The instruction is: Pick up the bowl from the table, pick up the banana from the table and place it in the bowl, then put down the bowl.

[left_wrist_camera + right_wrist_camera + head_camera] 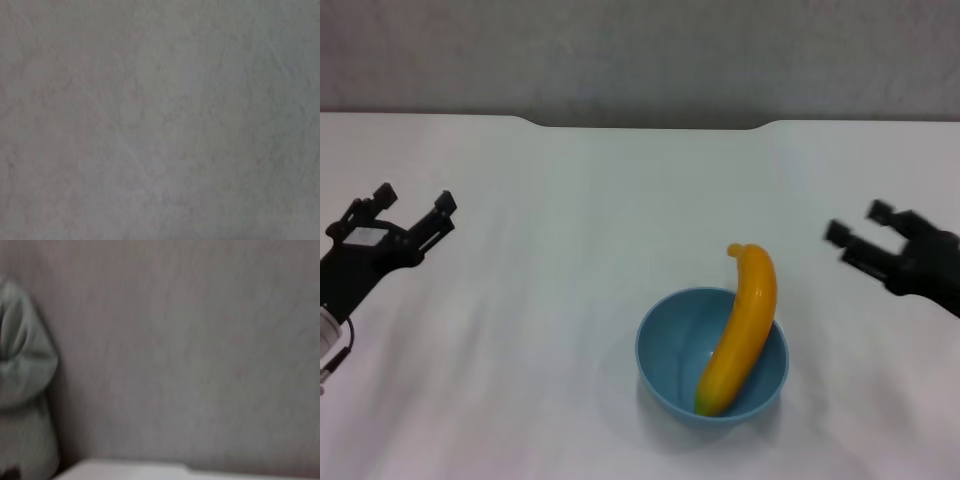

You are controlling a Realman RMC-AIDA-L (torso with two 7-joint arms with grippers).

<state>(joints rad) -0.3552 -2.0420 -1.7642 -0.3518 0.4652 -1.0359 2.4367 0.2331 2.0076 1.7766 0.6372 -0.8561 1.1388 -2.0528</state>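
Note:
The light-blue bowl (712,357) stands on the white table (570,250), near its front, right of centre. The yellow-orange banana (742,325) lies in it, one end down in the bowl, the other leaning over the far rim. My left gripper (413,207) is open and empty above the table's left side, far from the bowl. My right gripper (860,224) is open and empty above the table's right side, apart from the bowl. Neither wrist view shows the bowl, the banana or any fingers.
A shallow dark notch (645,124) cuts the table's far edge, with a grey wall (640,50) behind. The left wrist view shows only a plain grey surface. The right wrist view shows the wall (190,350), a strip of table edge (130,471) and a grey-green bulk (22,385) at one side.

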